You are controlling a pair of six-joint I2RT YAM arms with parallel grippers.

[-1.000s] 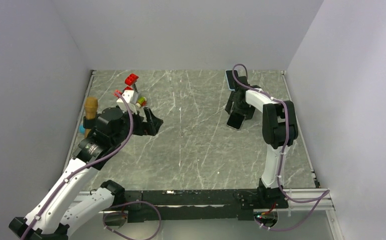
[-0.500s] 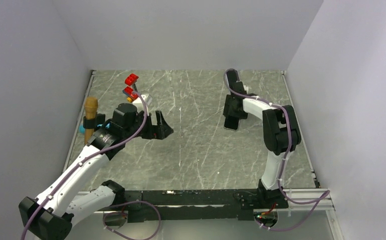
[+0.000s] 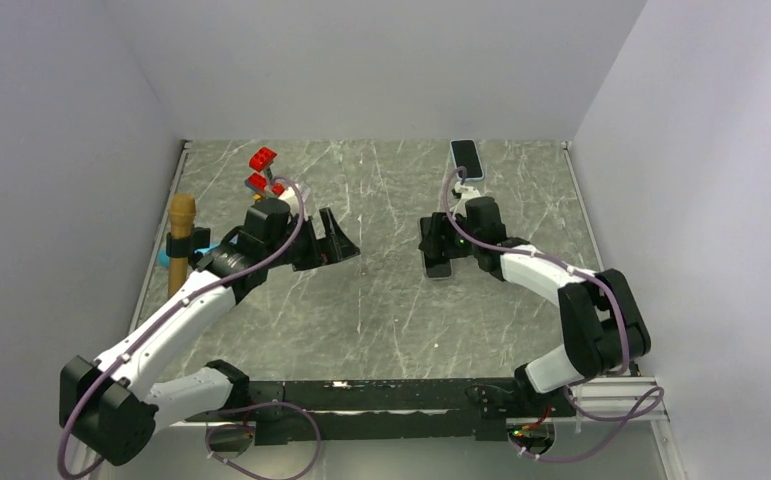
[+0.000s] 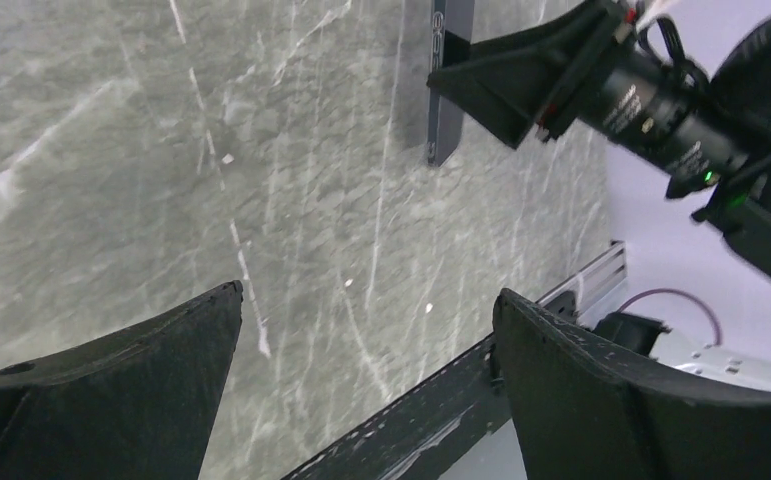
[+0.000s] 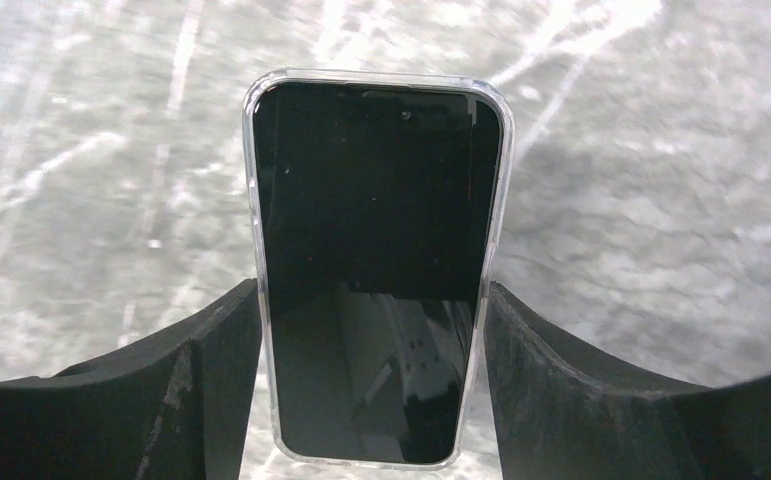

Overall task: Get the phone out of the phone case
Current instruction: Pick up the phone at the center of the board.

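Observation:
A black phone (image 5: pixel 376 260) in a clear case (image 5: pixel 252 200) is gripped by its long edges between my right gripper's (image 5: pixel 373 300) fingers. In the top view the right gripper (image 3: pixel 437 243) holds it near the table's middle right, just above the marble. The left wrist view shows the phone edge-on (image 4: pixel 449 90), with a right gripper finger (image 4: pixel 521 75) on it. My left gripper (image 3: pixel 336 240) is open and empty, left of the phone with a gap between; its fingertips frame bare table in its own view (image 4: pixel 369 295).
A second phone (image 3: pixel 467 158) lies flat at the table's back right. Red toy pieces (image 3: pixel 262 160), a long brown thing in a black holder and a long blue thing are at the left. Walls close in the table.
My right arm has swung the cased phone left and forward, toward the table's middle. My left gripper has moved right, toward it, still open.

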